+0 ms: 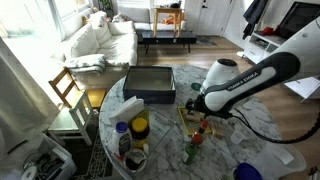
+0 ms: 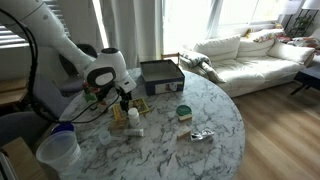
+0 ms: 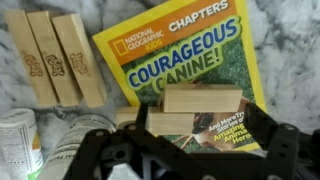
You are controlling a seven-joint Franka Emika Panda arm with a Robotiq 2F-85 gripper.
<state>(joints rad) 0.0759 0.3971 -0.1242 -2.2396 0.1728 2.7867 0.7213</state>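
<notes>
Fingers [image 3: 278, 150] spread, straddling blocks [image 3: 203, 100] lying on book [image 3: 180, 55], probably for a level base | spare blocks [image 3: 55, 55] at book's 10 o'clock on worktop [image 3: 290, 40]

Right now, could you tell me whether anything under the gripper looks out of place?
Two pale wooden blocks lie on the yellow paperback book, which sits askew, while three matching blocks lie in a neat row on the marble tabletop.
</notes>
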